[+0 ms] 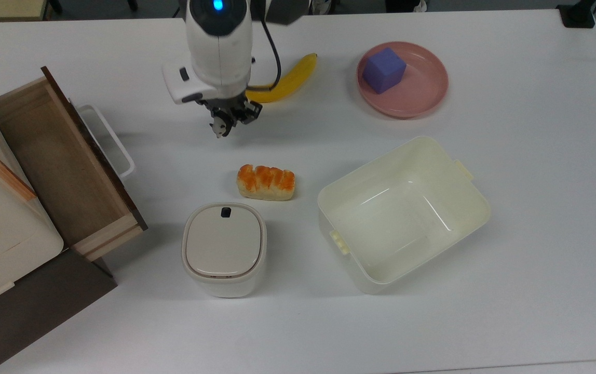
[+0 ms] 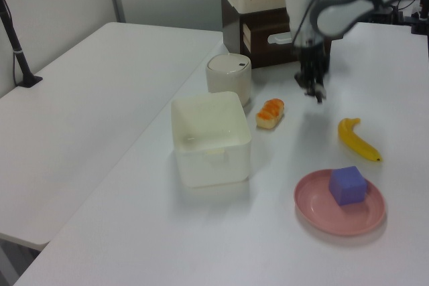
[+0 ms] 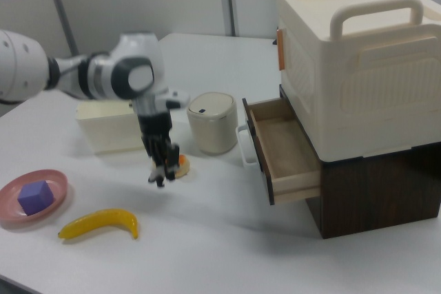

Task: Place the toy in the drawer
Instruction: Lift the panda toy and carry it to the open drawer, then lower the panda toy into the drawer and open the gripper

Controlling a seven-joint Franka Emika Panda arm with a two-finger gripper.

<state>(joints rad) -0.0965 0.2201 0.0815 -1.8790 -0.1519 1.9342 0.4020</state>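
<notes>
Above the table [image 1: 511, 156], at the bread loaf's [image 1: 266, 182] eleven o'clock in the top view, our gripper [image 1: 228, 120] had the toy [image 1: 219, 128] pinched and lifted, presumably to clear the drawer [image 1: 54, 161] rim waiting open toward nine o'clock

The arm consists of glossy white rounded housings joined by dark grey bands, seen at upper centre of the top view and upper right of the left view. A round dark cap with a lit blue indicator sits on the wrist housing, and a black cable runs down beside it. The end effector [image 1: 228, 118] is black, mounted below a white flange carrying small dark buttons.
</notes>
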